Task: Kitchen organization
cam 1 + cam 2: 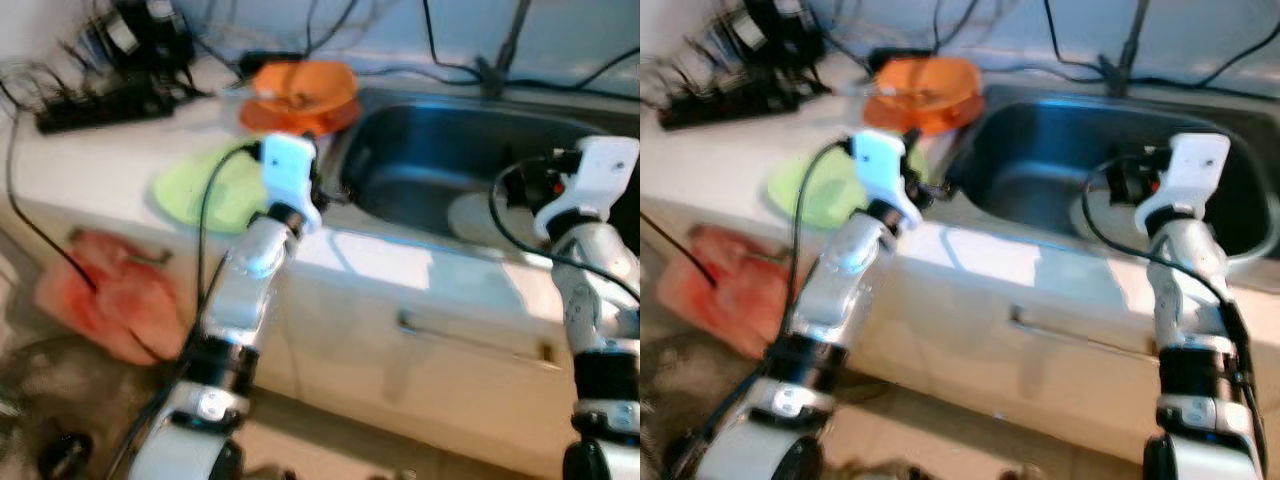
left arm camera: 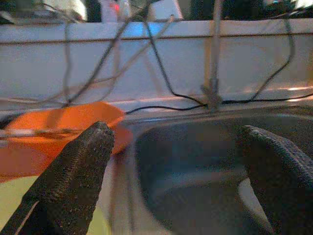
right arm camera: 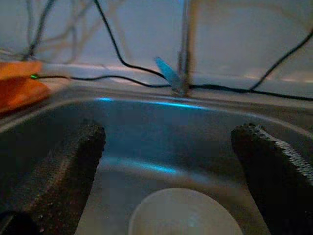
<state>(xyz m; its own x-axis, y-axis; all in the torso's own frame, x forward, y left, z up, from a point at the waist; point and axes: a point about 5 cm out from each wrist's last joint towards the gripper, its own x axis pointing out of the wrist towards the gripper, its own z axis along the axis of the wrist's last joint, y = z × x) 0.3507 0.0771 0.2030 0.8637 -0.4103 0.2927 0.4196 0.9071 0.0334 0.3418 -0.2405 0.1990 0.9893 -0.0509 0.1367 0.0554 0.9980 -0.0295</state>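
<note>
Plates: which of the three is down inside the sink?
The white plate, lying on the sink floor ahead of the right gripper. The orange plate and green plate sit on the counter.

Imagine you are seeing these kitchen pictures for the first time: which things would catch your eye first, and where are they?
The orange bowl stands out on the white counter just left of the steel sink, with a lime-green plate in front of it. A pale round plate lies in the sink. Both grippers, left and right, reach toward the sink with fingers spread.
</note>
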